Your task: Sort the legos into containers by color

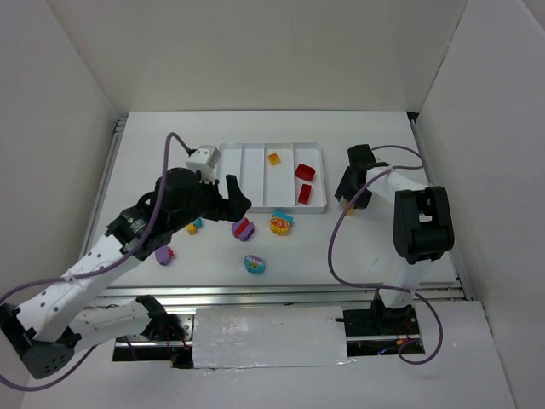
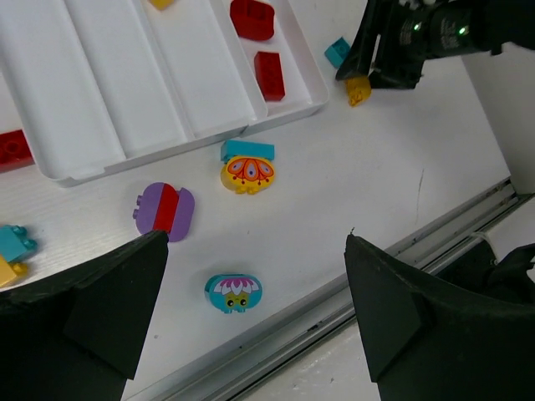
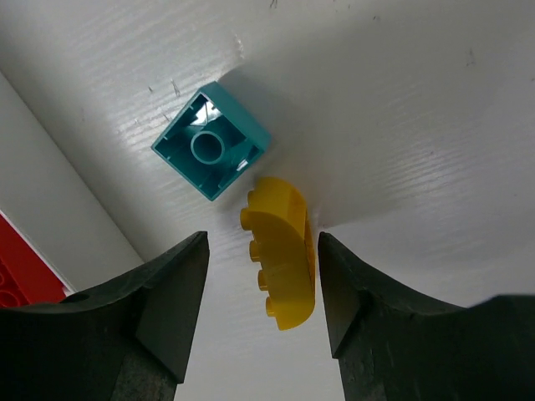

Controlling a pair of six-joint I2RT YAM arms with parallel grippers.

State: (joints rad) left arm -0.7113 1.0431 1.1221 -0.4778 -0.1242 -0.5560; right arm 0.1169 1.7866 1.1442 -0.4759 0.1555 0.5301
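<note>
The white tray [image 1: 255, 146] stands at the back middle. Its rightmost compartment holds two red bricks [image 1: 305, 171]; the one beside it holds a yellow-orange brick [image 1: 274, 158]. My right gripper [image 1: 351, 189] is open right of the tray, its fingers straddling a yellow brick [image 3: 284, 251] without pinching it. A teal brick [image 3: 211, 140] lies just beyond. My left gripper [image 1: 234, 200] is open and empty above loose pieces: a purple-red round one [image 2: 165, 210], an orange round one [image 2: 247, 174] and a teal round one [image 2: 234, 292].
A purple piece [image 1: 163, 253] and a small teal-and-yellow piece [image 1: 196, 225] lie under my left arm. Another red brick [image 2: 12, 149] lies on the table just left of the tray. An aluminium rail [image 1: 281, 294] runs along the table's near edge. White walls enclose the table.
</note>
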